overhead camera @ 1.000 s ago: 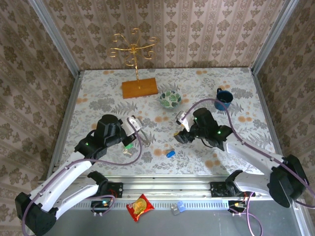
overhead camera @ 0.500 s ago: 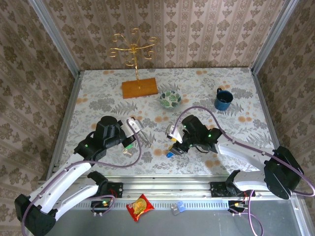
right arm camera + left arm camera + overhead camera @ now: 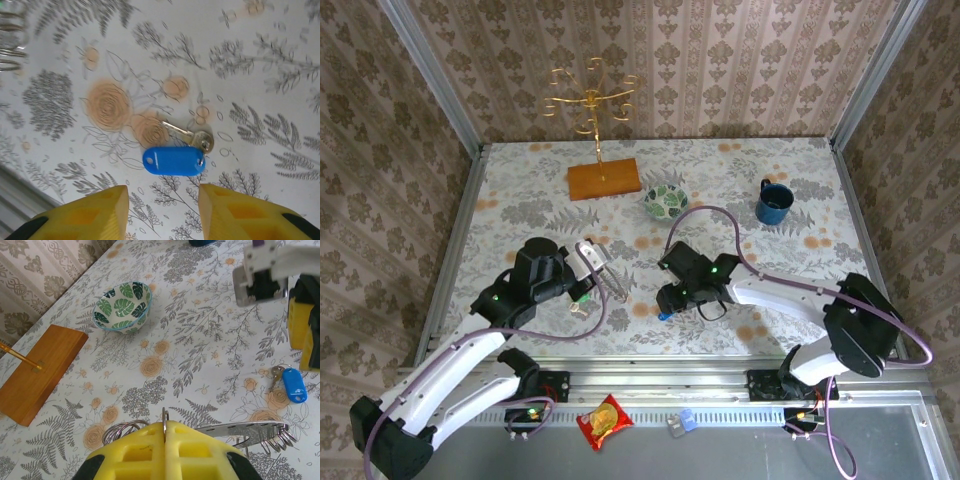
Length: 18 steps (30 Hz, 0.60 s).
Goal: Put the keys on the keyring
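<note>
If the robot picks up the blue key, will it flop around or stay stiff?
Probably it flops: the metal key joins the blue tag only at one end, so it likely dangles. It looks small and thin, so probably light. Lying flat, it should slide rather than roll.

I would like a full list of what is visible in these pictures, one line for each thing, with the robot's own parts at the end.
keyring: one, grey metal, pinched in the left gripper
blue key: one, blue head, flat on the table under the right gripper
green key: one, green head, beside the left wrist, partly hidden
bowl: one, green and white, rear middle
mug: one, dark blue, rear right
stand: one, gold on a wooden base, rear left
snack packet: one, red, front ledge
table: one, floral cover
left gripper: one, yellow fingers, shut on the keyring
right gripper: one, yellow fingers, open, either side of the blue key
</note>
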Motion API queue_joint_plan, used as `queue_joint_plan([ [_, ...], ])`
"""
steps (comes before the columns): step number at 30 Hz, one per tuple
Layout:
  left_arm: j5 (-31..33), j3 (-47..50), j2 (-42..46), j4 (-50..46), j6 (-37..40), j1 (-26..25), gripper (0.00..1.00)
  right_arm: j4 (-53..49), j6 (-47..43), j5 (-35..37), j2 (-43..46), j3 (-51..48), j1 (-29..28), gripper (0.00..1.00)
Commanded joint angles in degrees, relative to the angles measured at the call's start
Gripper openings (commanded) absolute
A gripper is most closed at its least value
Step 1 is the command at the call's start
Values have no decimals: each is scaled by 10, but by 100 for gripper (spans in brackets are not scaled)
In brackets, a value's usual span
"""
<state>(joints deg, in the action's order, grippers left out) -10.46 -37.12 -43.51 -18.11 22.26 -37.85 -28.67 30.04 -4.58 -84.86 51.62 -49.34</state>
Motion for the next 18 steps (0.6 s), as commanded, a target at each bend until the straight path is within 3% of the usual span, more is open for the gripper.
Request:
queue_joint_plan([
  [1, -13, 3, 11, 30, -16, -2, 0, -9, 53, 34, -22, 2, -4, 43],
  [18, -18, 1, 0, 34, -20, -2, 0, 6, 55, 82, -83, 14, -19, 31],
])
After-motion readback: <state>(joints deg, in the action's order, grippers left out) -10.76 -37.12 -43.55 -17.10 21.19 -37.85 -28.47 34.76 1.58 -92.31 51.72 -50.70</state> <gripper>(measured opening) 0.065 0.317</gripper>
